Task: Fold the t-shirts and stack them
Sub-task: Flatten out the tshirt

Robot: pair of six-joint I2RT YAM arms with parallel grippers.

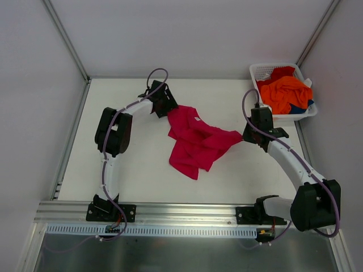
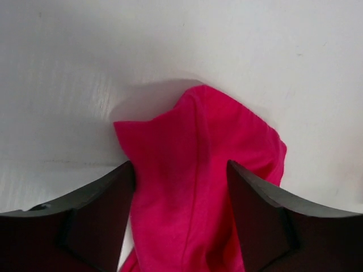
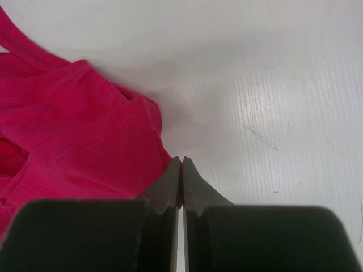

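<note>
A magenta-pink t-shirt (image 1: 195, 141) lies crumpled in the middle of the white table, with a small white label (image 1: 197, 119) near its top. My left gripper (image 1: 169, 109) is at the shirt's far left corner. In the left wrist view its jaws stand open (image 2: 180, 173) on either side of a raised fold of the pink cloth (image 2: 193, 147). My right gripper (image 1: 245, 136) is at the shirt's right tip. In the right wrist view it is shut (image 3: 182, 165) with a sliver of the pink hem (image 3: 85, 130) pinched between the tips.
A white slotted basket (image 1: 258, 71) stands at the back right corner. It holds an orange t-shirt (image 1: 286, 93) on top, with red (image 1: 281, 73) and blue (image 1: 302, 106) cloth showing beneath. Grey walls close in the table on three sides.
</note>
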